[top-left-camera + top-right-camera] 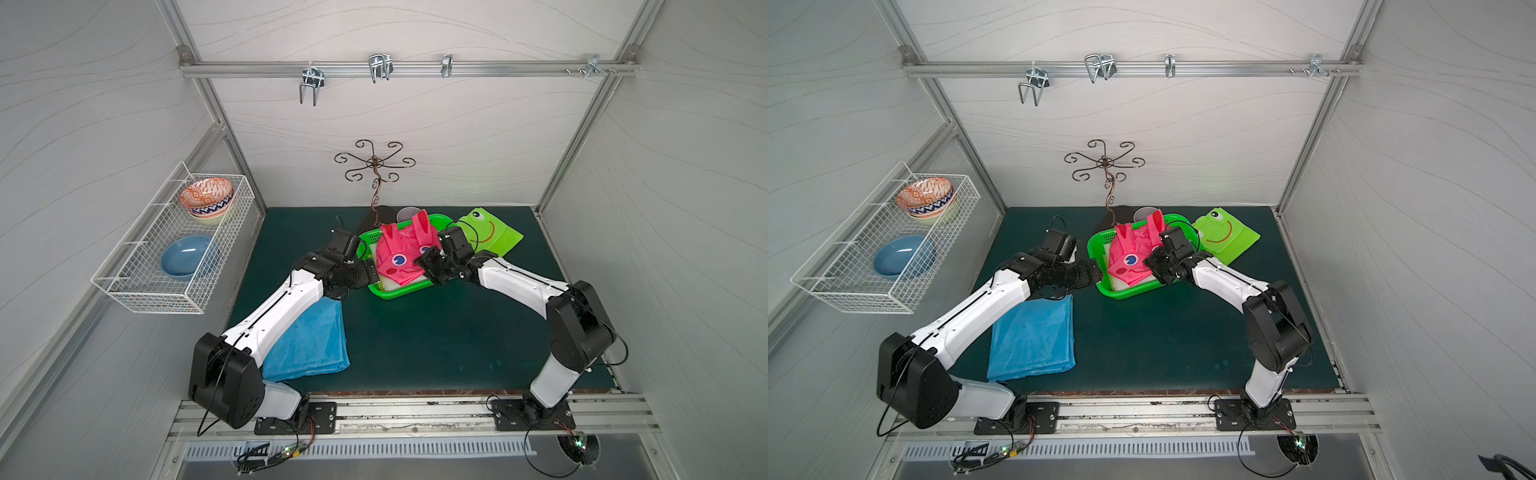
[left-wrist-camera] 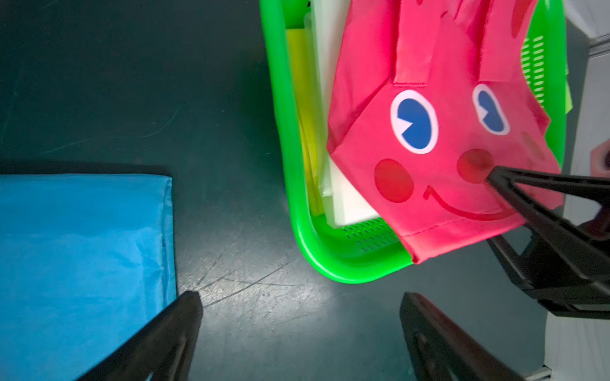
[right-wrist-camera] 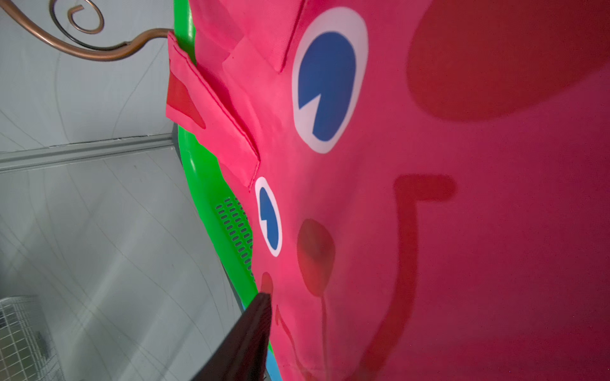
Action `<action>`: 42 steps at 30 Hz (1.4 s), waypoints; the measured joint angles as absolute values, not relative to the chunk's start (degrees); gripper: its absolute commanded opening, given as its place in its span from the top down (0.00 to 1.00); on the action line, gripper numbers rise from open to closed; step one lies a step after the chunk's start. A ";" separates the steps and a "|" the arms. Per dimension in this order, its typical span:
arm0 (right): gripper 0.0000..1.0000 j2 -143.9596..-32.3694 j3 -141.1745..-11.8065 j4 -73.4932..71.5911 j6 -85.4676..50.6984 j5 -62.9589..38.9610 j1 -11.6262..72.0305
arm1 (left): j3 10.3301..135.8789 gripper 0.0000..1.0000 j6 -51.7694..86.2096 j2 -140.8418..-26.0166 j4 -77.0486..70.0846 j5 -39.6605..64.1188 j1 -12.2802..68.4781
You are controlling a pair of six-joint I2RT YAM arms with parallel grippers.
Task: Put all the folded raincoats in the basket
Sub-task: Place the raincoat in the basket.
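In the bright green perforated plastic basket (image 1: pixel 392 296) sits the folded pink bunny-faced raincoat (image 1: pixel 400 259), one corner spilling over the rim. The right gripper (image 1: pixel 419 264) is at that edge, clamped or loose, I can't tell. The left gripper (image 2: pixel 300 295) gapes empty beside the basket.

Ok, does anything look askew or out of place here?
Yes: the pink raincoat lies crooked in the green basket, its smiling-face corner hanging over the rim rather than inside. A green frog raincoat lies outside on the mat, beside the basket.
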State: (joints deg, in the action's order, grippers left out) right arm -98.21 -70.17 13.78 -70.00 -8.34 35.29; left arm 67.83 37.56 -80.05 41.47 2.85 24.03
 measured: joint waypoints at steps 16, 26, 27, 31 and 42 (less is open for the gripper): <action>0.48 -93.47 -75.20 34.94 -55.68 -11.64 33.56 | 69.63 0.03 38.06 -84.49 36.49 7.57 24.97; 0.78 -93.67 -81.41 41.87 -37.71 -16.01 21.12 | 75.53 0.14 37.12 -90.30 30.48 12.97 32.99; 0.78 -94.43 -81.89 42.33 -35.86 -16.40 20.32 | 76.18 0.17 37.08 -91.55 29.95 13.47 33.78; 0.80 -98.50 -83.44 42.89 -31.16 -17.91 20.05 | 77.21 0.27 37.28 -96.71 27.46 14.55 35.48; 0.86 -110.13 -85.73 40.97 -27.49 -21.80 22.33 | 76.03 0.35 38.63 -103.70 23.33 14.79 34.50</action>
